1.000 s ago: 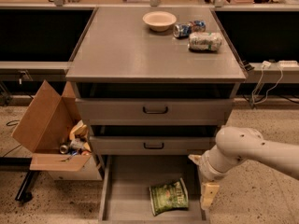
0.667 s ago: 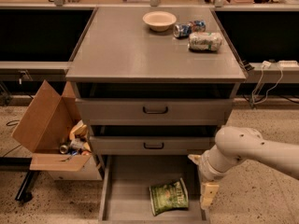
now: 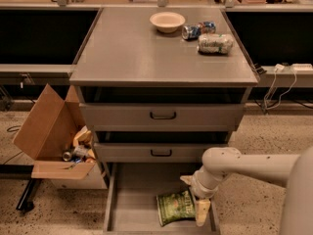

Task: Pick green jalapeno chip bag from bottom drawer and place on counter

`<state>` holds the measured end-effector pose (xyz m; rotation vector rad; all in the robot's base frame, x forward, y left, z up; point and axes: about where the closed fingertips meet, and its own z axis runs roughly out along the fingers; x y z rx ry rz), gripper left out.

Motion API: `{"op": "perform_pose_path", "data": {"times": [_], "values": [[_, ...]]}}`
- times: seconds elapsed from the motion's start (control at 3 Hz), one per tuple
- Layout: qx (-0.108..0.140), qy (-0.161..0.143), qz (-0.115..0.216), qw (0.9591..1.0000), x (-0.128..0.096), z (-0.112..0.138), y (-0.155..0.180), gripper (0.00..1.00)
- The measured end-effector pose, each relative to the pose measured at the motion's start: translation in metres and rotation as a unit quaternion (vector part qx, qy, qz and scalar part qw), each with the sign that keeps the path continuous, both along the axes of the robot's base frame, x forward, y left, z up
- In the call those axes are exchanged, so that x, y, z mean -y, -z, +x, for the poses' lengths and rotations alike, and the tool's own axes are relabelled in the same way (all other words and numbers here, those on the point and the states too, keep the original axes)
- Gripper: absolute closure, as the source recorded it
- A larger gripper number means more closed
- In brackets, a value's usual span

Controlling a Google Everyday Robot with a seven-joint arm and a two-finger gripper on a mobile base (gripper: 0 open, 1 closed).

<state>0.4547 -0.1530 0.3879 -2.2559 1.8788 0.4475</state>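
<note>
The green jalapeno chip bag lies flat on the floor of the open bottom drawer, toward its right side. My gripper hangs from the white arm that comes in from the right; it is low over the drawer's right part, right beside the bag's right edge. The grey counter is the cabinet's top, above the drawers.
On the counter's far right stand a pale bowl, a blue soda can lying on its side and a pale whitish-green can. Two shut drawers with black handles sit above the open one. An open cardboard box with trash stands at the left.
</note>
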Motion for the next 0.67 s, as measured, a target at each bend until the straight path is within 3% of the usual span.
{"op": "perform_pose_path", "data": {"times": [0.33, 0.67], "values": [[-0.024, -0.012, 0.028, 0.9993, -0.0198, -0.0019, 0.0601, 0.00], [-0.022, -0.014, 0.029, 0.9992, -0.0209, -0.0002, 0.0626, 0.00]]}}
